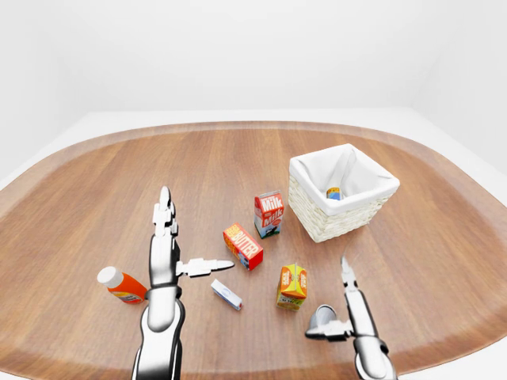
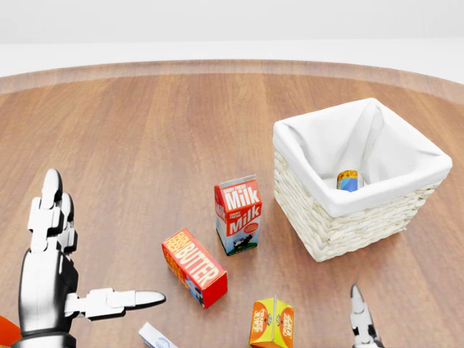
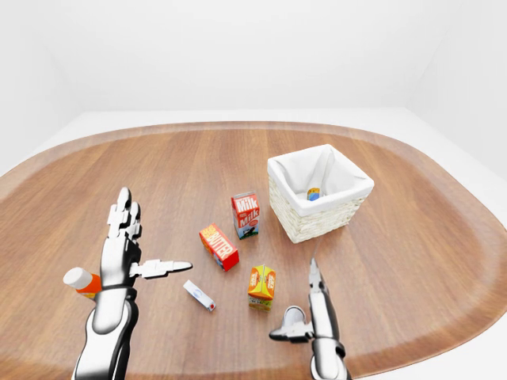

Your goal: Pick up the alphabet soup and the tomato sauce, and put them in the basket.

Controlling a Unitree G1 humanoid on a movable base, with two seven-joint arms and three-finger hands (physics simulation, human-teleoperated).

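Tomato sauce can (image 1: 323, 318) sits right against the right hand (image 1: 348, 305), whose fingers are spread and not gripping yet, so I'd wrap them round it before lifting toward the basket (image 1: 342, 214) up ahead

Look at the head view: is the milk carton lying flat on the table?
No, the milk carton stands upright on the table, beside the butter box.

Your head view looks down close on the worktop (image 2: 145, 130); your two eye views sit wider, nearly alike, and all three share the basket (image 1: 342, 207) and cartons.
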